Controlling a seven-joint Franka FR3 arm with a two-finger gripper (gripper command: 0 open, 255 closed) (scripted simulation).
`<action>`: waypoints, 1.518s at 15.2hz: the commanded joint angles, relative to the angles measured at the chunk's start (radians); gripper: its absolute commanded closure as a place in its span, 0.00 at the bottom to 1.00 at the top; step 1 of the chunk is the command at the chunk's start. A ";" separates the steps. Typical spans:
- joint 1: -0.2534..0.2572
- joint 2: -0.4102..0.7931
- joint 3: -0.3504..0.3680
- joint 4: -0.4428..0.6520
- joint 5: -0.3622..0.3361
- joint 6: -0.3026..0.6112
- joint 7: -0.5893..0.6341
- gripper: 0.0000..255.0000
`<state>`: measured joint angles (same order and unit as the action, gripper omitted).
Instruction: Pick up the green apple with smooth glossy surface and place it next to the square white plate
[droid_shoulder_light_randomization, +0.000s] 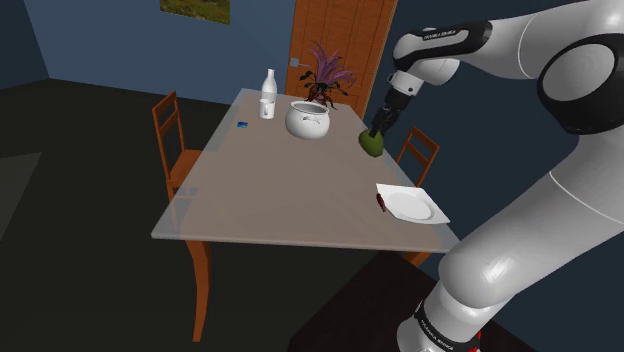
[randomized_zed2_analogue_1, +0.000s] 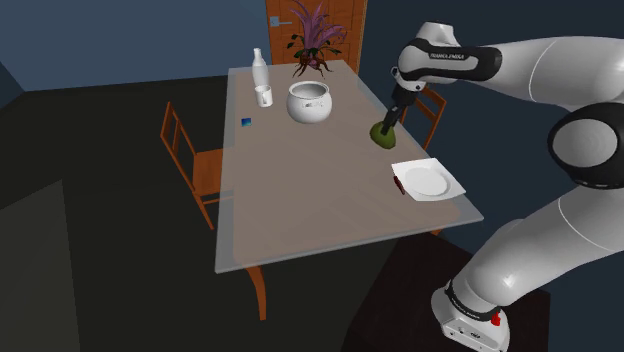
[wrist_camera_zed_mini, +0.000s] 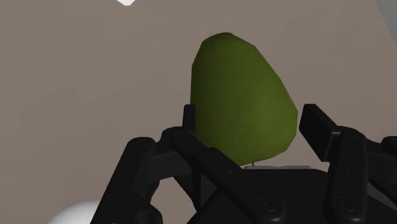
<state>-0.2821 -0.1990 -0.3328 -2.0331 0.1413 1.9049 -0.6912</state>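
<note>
Fingers (wrist_camera_zed_mini: 318, 124) straddle green apple (wrist_camera_zed_mini: 242, 95) by table (droid_shoulder_light_randomization: 260, 200) edge; square white plate (droid_shoulder_light_randomization: 408, 205) near; arm lettering (droid_shoulder_light_randomization: 441, 36) unreadable.

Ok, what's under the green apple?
Bare tabletop lies below the green apple. The gripper and apple hide its underside, so contact cannot be seen.

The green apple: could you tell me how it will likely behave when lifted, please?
The green apple looks smooth and tapered, so it may slip in a grip. Being rounded, it would probably roll on the table once released.
</note>
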 joint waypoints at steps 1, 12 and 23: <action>-0.004 0.004 -0.007 -0.021 0.002 0.023 -0.015 1.00; -0.002 0.035 -0.013 -0.138 0.023 0.166 -0.050 1.00; 0.002 0.093 -0.021 -0.230 0.063 0.308 -0.099 1.00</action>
<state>-0.2802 -0.1113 -0.3525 -2.2541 0.1995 2.1985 -0.7846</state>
